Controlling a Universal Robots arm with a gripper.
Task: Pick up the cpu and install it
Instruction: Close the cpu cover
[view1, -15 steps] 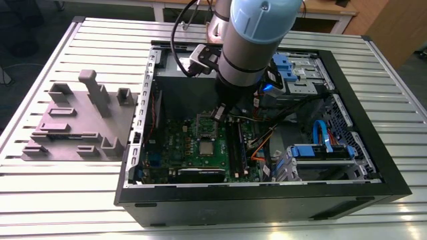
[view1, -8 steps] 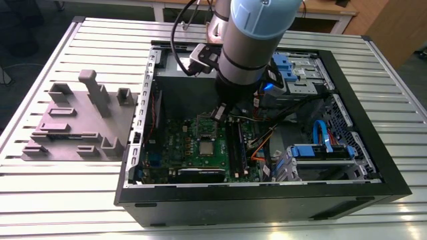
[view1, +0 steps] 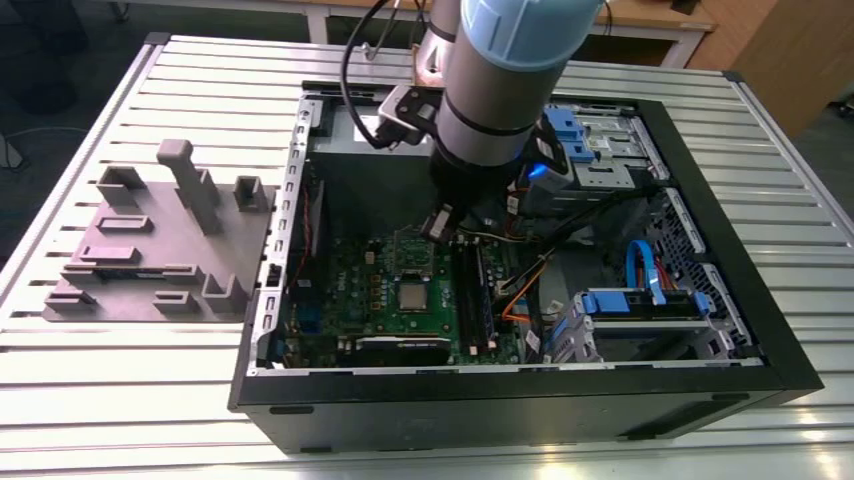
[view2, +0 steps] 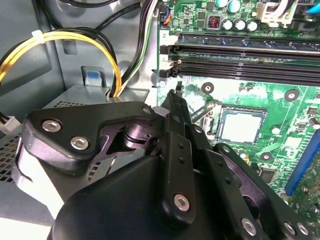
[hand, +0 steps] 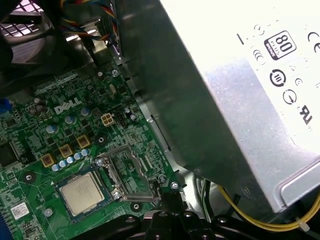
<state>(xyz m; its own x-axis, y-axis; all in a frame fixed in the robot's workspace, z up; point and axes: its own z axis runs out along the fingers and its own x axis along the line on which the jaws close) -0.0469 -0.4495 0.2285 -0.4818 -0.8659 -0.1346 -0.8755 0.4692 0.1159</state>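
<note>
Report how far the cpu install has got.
Looks mostly done: the cpu already sits flat in its socket on the green motherboard, seen in both wrist views. The gripper holds nothing and hangs just above the board beside it. Left: the metal socket bracket is still flipped open.

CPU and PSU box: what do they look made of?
The cpu: top looks like pale brushed metal with a dull sheen, seated in the socket on the green board. The power-supply box: seemingly bare sheet steel, grey, folded edges, glaring under the light.
</note>
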